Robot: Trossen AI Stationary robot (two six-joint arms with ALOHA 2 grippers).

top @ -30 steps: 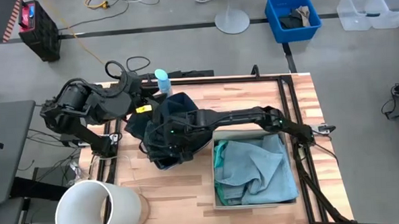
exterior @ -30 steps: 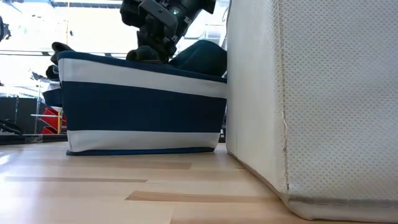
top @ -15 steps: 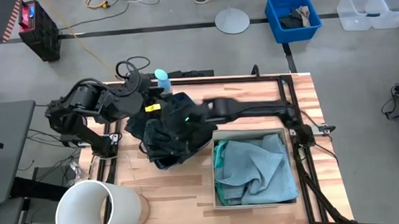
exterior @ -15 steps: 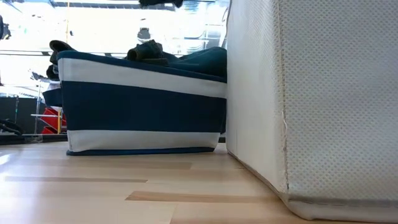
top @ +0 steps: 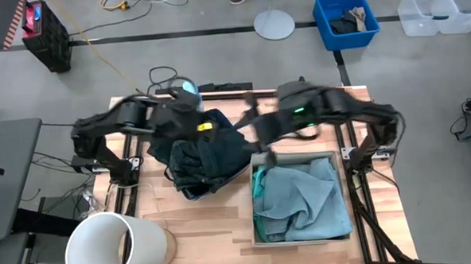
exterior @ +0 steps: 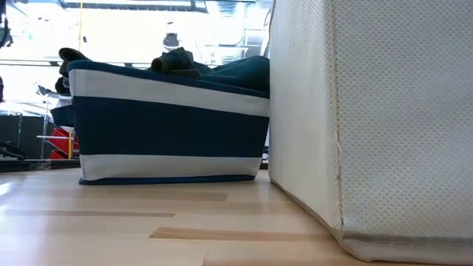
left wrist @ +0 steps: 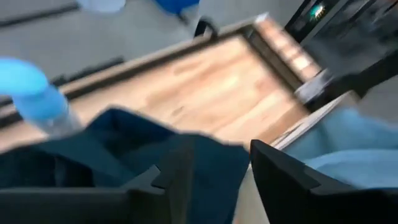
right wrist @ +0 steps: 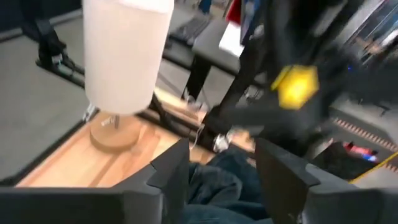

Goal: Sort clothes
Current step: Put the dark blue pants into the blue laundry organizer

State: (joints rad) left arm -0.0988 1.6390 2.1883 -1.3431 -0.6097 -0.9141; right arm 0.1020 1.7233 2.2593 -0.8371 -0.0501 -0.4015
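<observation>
Now right claw (right wrist: pixel 217 171) spread, lifted off dark navy jeans (top: pixel 208 153); left claw (left wrist: pixel 214 180) spread.

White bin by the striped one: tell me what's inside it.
The white bin holds crumpled pale blue denim jeans that fill it nearly wall to wall. Anything beneath them, and the bin's floor, is covered.

White cylinder (top: pixel 113 247), blue crate (top: pixel 345 17), probably bottle (top: pixel 191 89).

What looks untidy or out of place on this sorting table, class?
The dark garments are heaped above the rim of the navy and white striped fabric bin, spilling over one edge, while the turquoise top lies crumpled inside the white box.
</observation>
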